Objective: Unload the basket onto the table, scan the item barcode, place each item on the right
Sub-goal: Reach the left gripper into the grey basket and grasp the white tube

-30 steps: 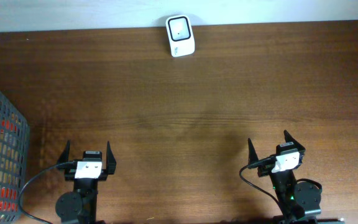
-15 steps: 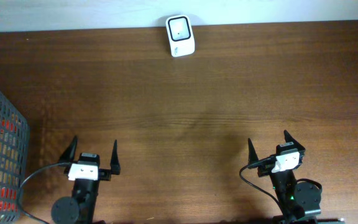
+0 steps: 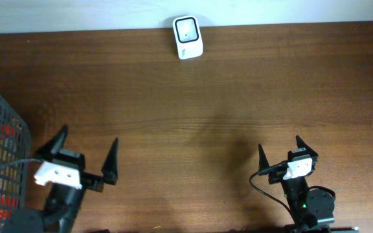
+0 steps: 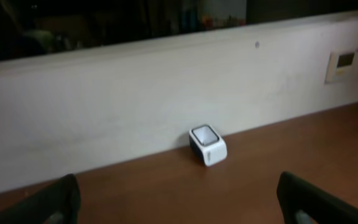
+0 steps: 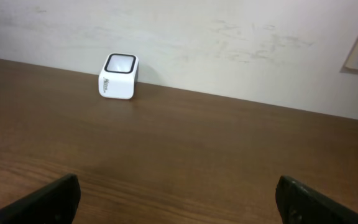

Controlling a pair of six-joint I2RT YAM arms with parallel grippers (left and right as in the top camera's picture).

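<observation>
The white barcode scanner (image 3: 188, 37) stands at the table's far edge against the wall, its window facing up; it also shows in the left wrist view (image 4: 208, 145) and the right wrist view (image 5: 119, 76). Red-packaged items (image 3: 2, 139) show through the mesh of a grey wire basket (image 3: 11, 120) at the far left; no barcode is visible. My left gripper (image 3: 88, 137) is open and empty beside the basket, angled slightly right. Open and empty too, my right gripper (image 3: 278, 144) sits at the near right. Both wrist views show bare wood between the left gripper's (image 4: 178, 190) and the right gripper's (image 5: 178, 190) fingers.
The brown wooden table (image 3: 225, 110) runs back to a white wall (image 5: 229, 37). A small wall plate (image 4: 344, 62) is mounted to the right of the scanner. The basket rises well above the table surface at the left edge.
My left arm has swung left towards the basket and risen closer to the overhead camera, still open. The right arm and the scanner have not moved.
</observation>
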